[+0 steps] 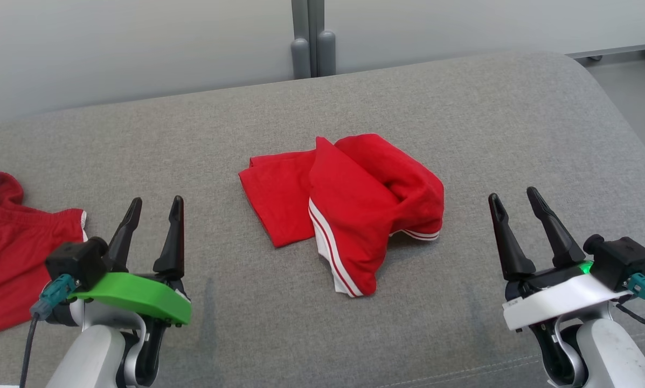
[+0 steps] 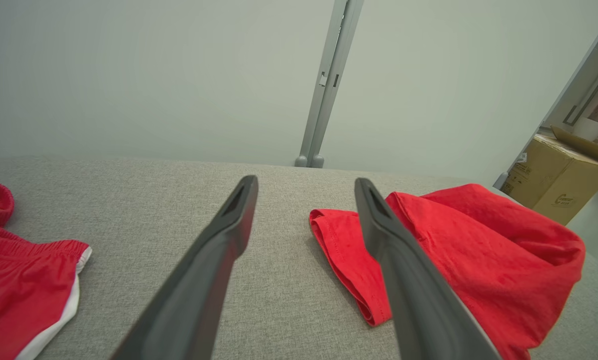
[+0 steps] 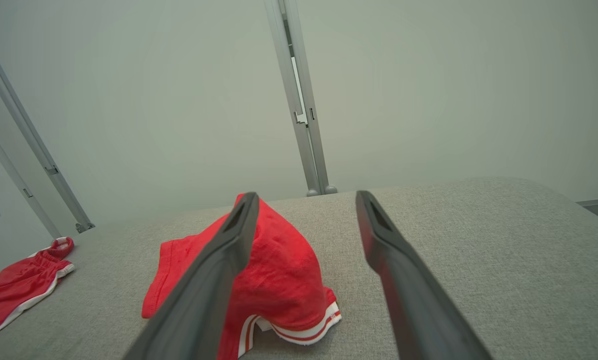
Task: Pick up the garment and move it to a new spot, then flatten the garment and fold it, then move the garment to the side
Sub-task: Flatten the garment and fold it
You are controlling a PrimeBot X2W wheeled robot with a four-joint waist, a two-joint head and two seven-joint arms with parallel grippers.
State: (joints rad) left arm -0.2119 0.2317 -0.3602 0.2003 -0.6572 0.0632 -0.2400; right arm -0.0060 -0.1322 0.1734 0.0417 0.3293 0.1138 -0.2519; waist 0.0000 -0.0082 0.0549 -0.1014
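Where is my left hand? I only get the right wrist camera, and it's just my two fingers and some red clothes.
Observer: Your left hand is open above the grey cushion, left of the crumpled red garment, touching nothing.
Operator: Does it look the same as my right one?
Observer: Not quite. The left hand sits on a green mount, the right hand on a white mount.
Operator: Is anything else in the room?
Observer: Yes, a cardboard box stands past the cushion's right end, with its top flap up.
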